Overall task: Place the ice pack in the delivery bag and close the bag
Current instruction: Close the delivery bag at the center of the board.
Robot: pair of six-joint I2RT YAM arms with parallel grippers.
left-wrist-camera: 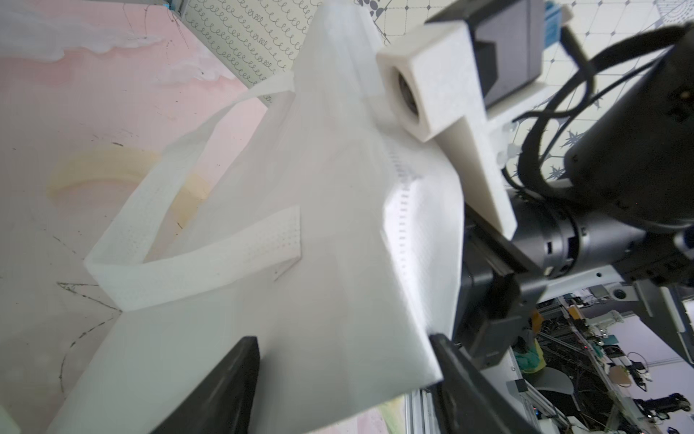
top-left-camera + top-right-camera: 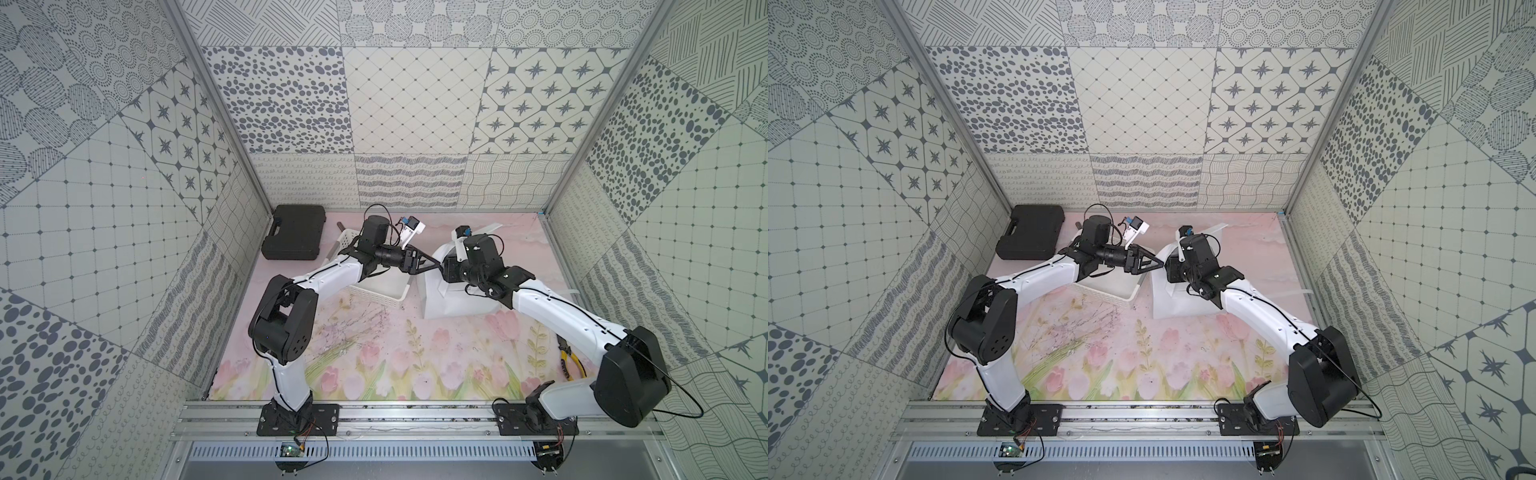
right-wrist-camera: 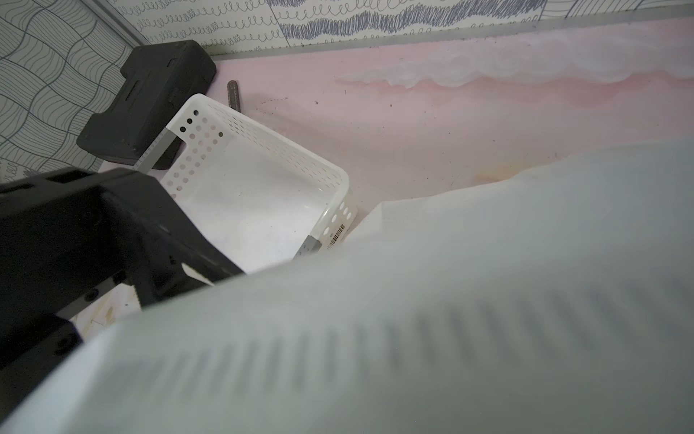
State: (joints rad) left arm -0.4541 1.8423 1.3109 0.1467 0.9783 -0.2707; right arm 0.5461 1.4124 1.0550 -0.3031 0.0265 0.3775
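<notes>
While a black case (image 2: 295, 232) lies at the upper left of the flowered bench (image 2: 374, 353), the white basket (image 3: 255, 195) sits just right of it, empty in the right wrist view. Over the basket the left gripper (image 2: 430, 265) reaches rightward, its fingers (image 1: 233, 379) spread apart on either side of a corner of the delivery bag (image 2: 453, 303). The bag stands right of centre, just beside the basket. At the bag's top sits the right gripper (image 2: 449, 270); whether it is clamped or apart I cannot tell. The ice pack shows in no view. Yellow-handled pliers (image 2: 571, 361) lie far right.
</notes>
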